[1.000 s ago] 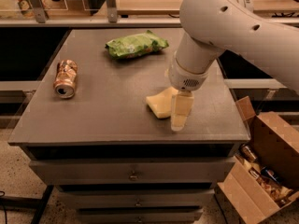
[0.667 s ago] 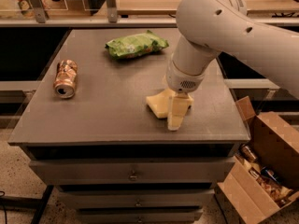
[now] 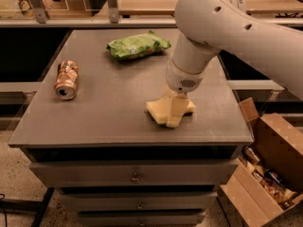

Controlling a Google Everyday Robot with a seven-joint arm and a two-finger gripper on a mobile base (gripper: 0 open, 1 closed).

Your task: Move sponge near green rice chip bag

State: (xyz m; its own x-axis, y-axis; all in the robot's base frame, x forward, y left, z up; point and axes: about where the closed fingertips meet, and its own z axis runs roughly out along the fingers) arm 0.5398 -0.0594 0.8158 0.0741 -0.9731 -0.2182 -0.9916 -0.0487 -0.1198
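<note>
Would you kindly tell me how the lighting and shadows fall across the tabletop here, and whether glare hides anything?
Camera view: soft overhead light, no harsh glare on the matte table; the gripper, down on the sponge at front right, casts only a faint shadow there; the green rice chip bag shows slight sheen at the back; the can glints at left.

Yellow sponge (image 3: 157,109), perhaps flat, under pincer (image 3: 174,116); green bag (image 3: 137,45) well apart
</note>
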